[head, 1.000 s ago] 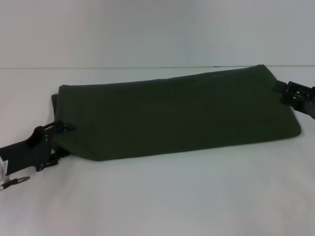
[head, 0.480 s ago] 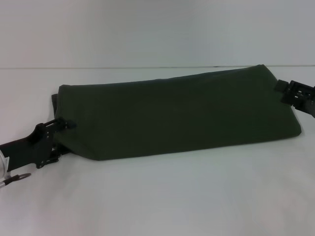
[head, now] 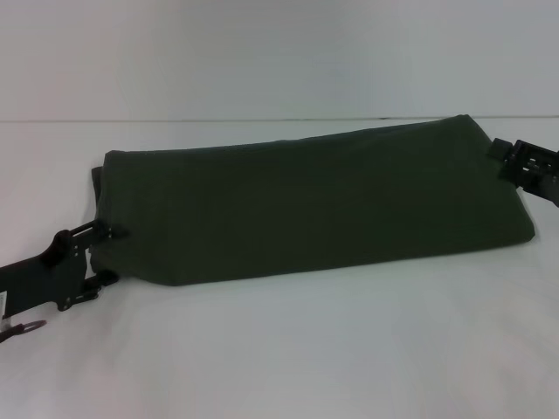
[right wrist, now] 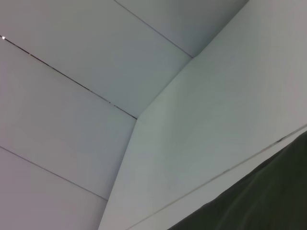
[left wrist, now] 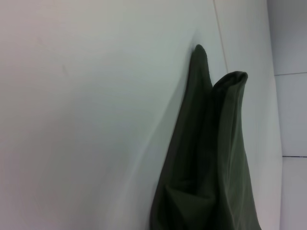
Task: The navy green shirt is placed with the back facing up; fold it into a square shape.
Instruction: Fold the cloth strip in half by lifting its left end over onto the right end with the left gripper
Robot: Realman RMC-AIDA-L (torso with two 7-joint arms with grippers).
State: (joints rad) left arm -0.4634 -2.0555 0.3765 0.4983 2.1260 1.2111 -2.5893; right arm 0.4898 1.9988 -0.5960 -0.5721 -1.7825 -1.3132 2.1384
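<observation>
We see the shirt (head: 306, 205) lying on the white table (head: 288, 349) as a long, narrow band that runs across the table in front of us, its right end a little farther away than its left. So a lengthwise fold looks done: the cloth is doubled, and the left wrist view shows two layers (left wrist: 211, 158) stacked at that end, one rounded fold beside a flatter edge.

Our left gripper (head: 103, 255) sits at the band's left end, low over the table, with fingers set apart, one above the other, at the cloth's edge; we judge it is not pinching anything, though the contact itself is hard to see. Our right gripper (head: 500, 150) is at the band's far right end, just beside the cloth; we cannot tell its fingers' state.

What is left, in our judgement, is the crosswise folding: the band is far too long for a square, so one end or both must come over the middle.
</observation>
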